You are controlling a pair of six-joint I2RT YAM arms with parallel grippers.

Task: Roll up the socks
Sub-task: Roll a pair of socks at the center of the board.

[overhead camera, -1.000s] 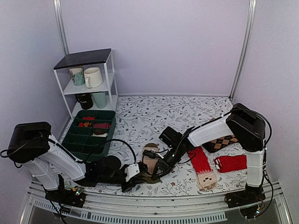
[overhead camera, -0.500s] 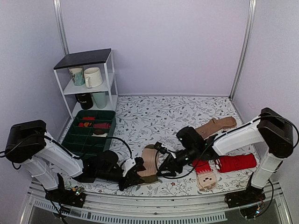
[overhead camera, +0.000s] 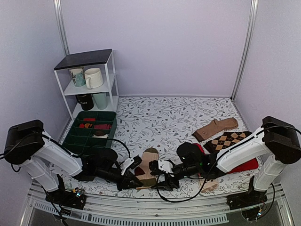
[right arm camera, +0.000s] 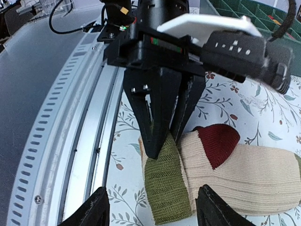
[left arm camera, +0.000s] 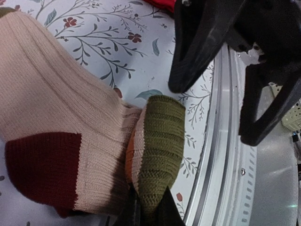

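The socks lie near the table's front edge. They are tan-beige knit with a maroon heel patch and a green ribbed end. My left gripper is shut on that green end, pinching it from the near side. In the top view the left gripper sits just left of the right one. My right gripper stands open, its two fingers straddling the green end without touching it. From above, the right gripper is low over the front edge.
Red socks and brown argyle socks lie at the right, and a plain brown sock behind them. A green divided bin and a white shelf with mugs stand at the left. The metal front rail runs close by.
The right gripper has opened, let go of the socks and risen a little. The socks lie on the table as before, with the left gripper still pinching the green end.
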